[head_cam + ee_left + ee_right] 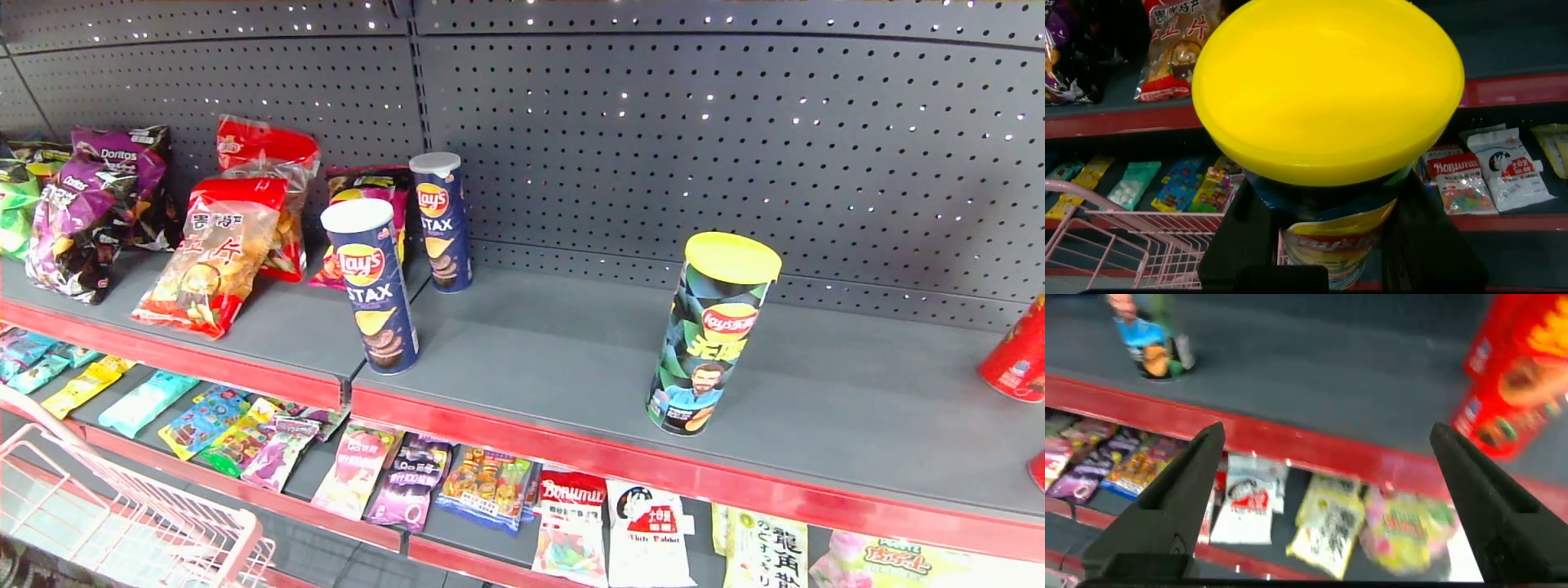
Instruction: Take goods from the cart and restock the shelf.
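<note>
One yellow-lidded chip can (1327, 82) is clamped in the left tool (1335, 241), cart (1118, 237) just beyond; right tool (1327, 437) gapes empty. Carry step, likely: next, raise it onto the shelf (571, 351) ahead, upright.

The yellow lid (1327, 82) hides most of the can (1333, 245) beneath it.

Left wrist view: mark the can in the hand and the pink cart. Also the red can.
Held can (1327, 90), left wrist view, yellow lid.
Pink cart (1159, 217), left wrist view, top rail.
Red can (1515, 376), right wrist view, side wall.
</note>
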